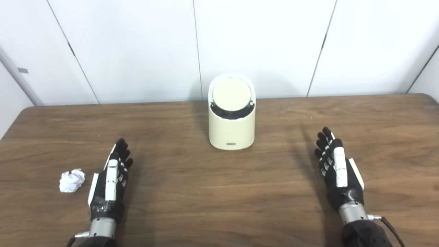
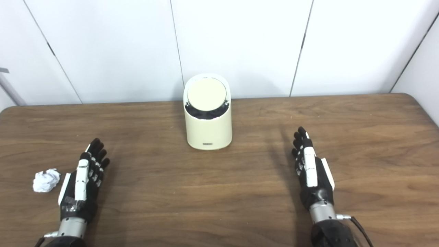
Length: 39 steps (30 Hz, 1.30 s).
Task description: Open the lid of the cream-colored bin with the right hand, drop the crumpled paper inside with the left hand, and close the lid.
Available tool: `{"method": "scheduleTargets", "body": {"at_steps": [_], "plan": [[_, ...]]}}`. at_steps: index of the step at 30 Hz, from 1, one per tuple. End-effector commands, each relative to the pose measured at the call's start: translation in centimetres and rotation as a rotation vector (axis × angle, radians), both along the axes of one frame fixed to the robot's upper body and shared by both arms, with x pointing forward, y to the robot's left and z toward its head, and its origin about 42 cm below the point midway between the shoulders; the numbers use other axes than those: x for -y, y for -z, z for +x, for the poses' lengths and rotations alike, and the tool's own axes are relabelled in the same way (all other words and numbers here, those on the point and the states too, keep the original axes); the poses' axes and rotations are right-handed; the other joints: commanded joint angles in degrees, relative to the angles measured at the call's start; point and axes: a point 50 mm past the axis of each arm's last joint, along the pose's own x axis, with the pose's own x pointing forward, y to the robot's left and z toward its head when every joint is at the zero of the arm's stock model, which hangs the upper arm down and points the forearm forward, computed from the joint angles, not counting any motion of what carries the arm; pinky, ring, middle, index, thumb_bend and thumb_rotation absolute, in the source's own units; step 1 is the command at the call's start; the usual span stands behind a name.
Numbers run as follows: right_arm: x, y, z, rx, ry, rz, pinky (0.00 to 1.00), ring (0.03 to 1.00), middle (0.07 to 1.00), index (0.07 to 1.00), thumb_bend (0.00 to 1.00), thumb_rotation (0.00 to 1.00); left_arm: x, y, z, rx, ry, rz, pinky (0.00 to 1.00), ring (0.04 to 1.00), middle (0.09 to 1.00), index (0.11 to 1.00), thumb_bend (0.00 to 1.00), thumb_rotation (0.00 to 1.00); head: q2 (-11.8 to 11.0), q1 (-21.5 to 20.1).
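- The table (image 1: 219, 192) was a dark wood-grain slab with rounded far corners, pushed up against plain white wall panels (image 1: 137, 44), so pretty much a bare stage for the job.
- The bin (image 1: 232, 128) sat far-center, a smooth cream plastic cylinder with a slanted top. Its round lid (image 1: 231, 96) looked shut or nearly so, with a dark gap showing along its near edge, and it faced the robot, probably for easy reach.
- The right hand (image 1: 337, 173), black with white plates, lay flat and empty at near right, fingers stretched out, well apart from the bin.
- The left hand (image 1: 109, 180) mirrored it at near left, also spread and holding nothing.
- The paper (image 1: 71, 180), a small white crumpled wad, sat just left of that hand, not touching it.
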Motion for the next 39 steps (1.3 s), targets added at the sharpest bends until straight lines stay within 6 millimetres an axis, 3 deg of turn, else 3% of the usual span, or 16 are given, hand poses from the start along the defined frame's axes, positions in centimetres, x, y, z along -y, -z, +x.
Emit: {"method": "scheduleTargets", "body": {"at_steps": [1,19,27,39], "plan": [[-0.1,-1.3,0.6,0.049,-0.004,-0.001,1.00,0.987,0.975,0.968,0.48,1.00,-0.1,-0.7,0.5,0.024,0.009,0.015,1.00,0.990,0.980,0.979,0.48,0.92,0.10,-0.03],[0.0,-2.7,1.9,0.083,-0.006,-0.027,1.00,0.977,0.966,0.965,0.46,1.00,0.2,-0.4,0.6,0.019,0.014,0.029,1.00,0.989,0.985,0.981,0.47,0.92,-0.28,-0.65],[0.1,-5.4,4.4,0.124,-0.040,-0.151,1.00,0.957,0.959,0.954,0.48,0.90,0.2,-0.1,0.6,0.021,0.011,0.025,1.00,0.990,0.989,0.986,0.46,0.95,-0.92,-0.67],[-0.8,-9.7,7.6,0.182,-0.106,-0.274,1.00,0.981,0.966,0.949,0.61,0.92,0.1,0.1,0.6,0.025,0.011,0.022,1.00,0.988,0.983,0.981,0.48,0.94,-1.86,-1.06]]}}
